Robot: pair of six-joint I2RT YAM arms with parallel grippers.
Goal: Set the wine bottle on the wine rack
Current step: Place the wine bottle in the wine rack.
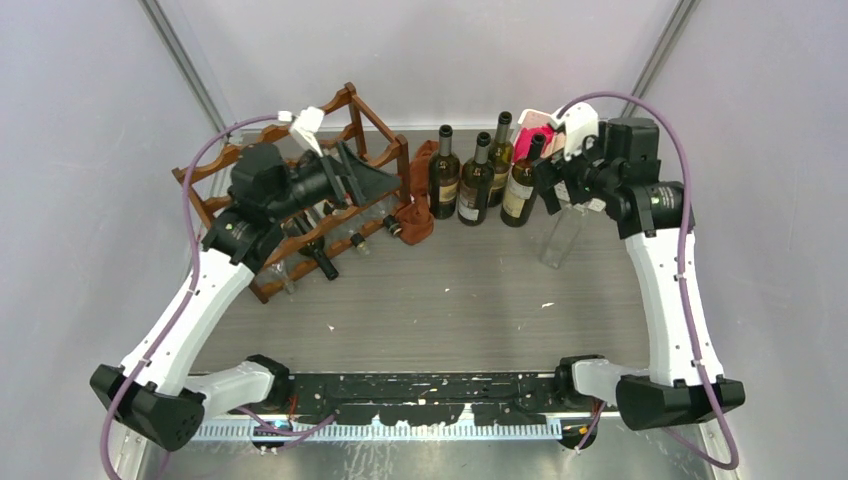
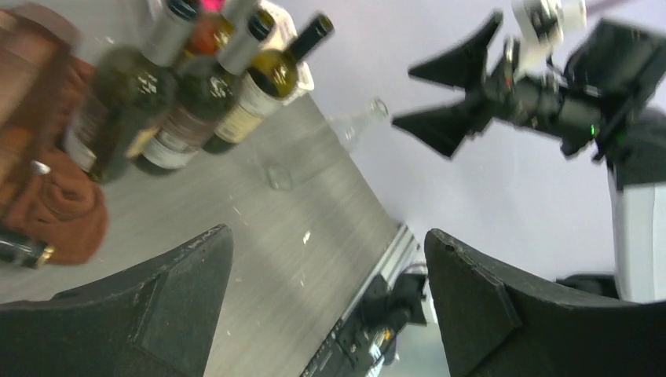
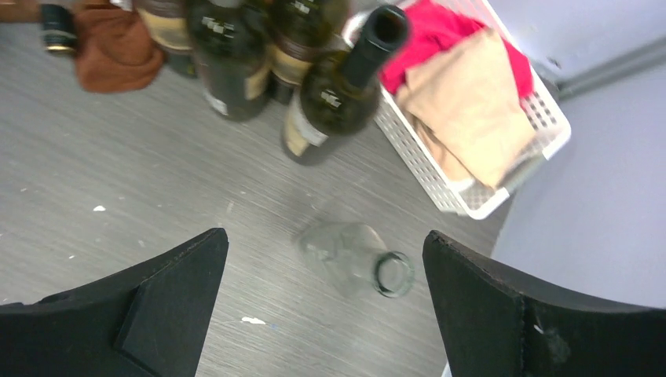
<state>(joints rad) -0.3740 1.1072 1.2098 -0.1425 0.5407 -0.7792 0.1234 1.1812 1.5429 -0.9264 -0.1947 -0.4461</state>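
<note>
Standing in a tight cluster by the far edge of the tabletop [image 1: 450, 300] are four dark glass wine bottles [image 1: 477, 185] with pale labels, all upright. The rightmost bottle [image 3: 334, 102] is olive-green and its mouth is open. Just right of it, toward the far right corner, sits a white plastic lattice basket [image 3: 542, 106] holding a red cloth [image 3: 440, 31] and a tan cloth [image 3: 463, 110]. A clear glass bottle [image 3: 353, 259] stands alone in front of the basket, apart from the dark ones. A crumpled rust-brown cloth [image 1: 415, 215] lies between the cluster and the wine rack [image 1: 402, 170].

The rack is dark reddish-brown wood with wavy rails on upright posts, set at an angle near the far left corner. At least two bottles lie in it, their dark necks [image 1: 322, 262] poking toward the near edge. The left arm covers much of it.

The left gripper [image 2: 328, 234] hangs over the rack's right end, its black wedge-shaped fingers spread with nothing between them. The right gripper [image 3: 323, 236] hovers above the clear bottle, also spread wide and holding nothing. The tabletop is grey wood-grain flecked with white chips.
</note>
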